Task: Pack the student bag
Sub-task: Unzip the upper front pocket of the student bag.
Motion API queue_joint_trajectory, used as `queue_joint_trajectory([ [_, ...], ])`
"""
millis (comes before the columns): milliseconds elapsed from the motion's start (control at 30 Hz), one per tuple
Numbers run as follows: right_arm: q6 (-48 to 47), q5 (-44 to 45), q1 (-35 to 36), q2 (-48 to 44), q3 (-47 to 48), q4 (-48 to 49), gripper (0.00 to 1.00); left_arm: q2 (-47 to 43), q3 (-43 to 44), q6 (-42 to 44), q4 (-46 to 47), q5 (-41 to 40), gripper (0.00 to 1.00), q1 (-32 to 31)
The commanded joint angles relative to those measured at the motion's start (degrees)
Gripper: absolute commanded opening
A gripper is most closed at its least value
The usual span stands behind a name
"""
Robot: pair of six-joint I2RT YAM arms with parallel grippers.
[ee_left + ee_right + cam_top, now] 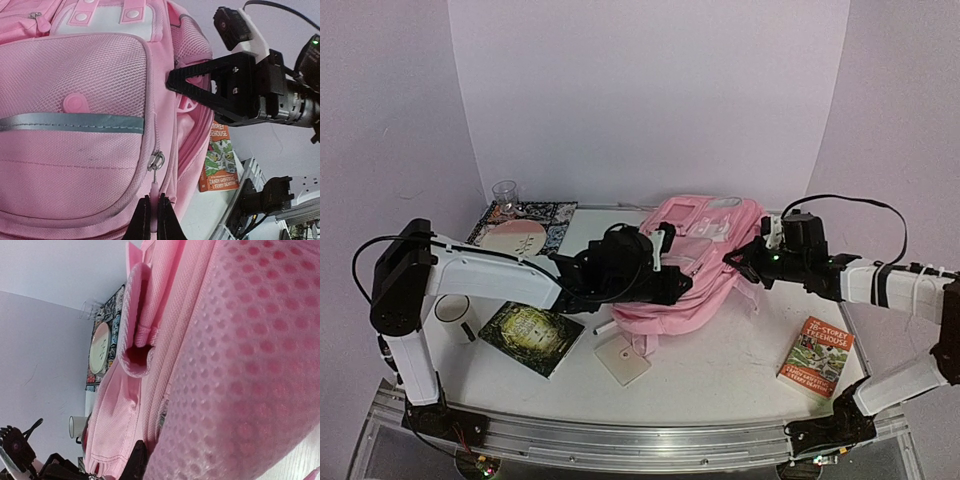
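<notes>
The student bag (pixel 705 270) lies flat at the middle of the table (pixel 720 375), between the two claws. The left gripper (pixel 154 215), at the bag's front pocket, has its fingers pinched together on the zipper pull (pixel 154 189). The right gripper (pixel 736 258) touches the bag's right side. Pink mesh covers much of its own camera, so its opening cannot be told.

White arm links (pixel 490 272), black joint housings (pixel 400 280), looping black cables (pixel 860 198), green status light (pixel 315 42)
</notes>
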Motion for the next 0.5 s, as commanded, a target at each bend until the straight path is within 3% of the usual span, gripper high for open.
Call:
queue_joint_trajectory([
  [0,-2.3,15.1,0.8,0.8,4.2,3.3,0.00,1.5,4.6,1.5,-3.4,-8.4,0.04,-2.5],
  [267,-4.6,22.3,0.8,1.6,5.8,-0.8,0.00,-2.5,1.9,7.1,-6.8,-18.0,0.00,-4.1],
  [467,-7.1,16.7,-3.1,1.0,6.7,-1.4,0.00,-7.0,-6.9,8.2,-8.4,-21.7,0.00,-0.8],
])
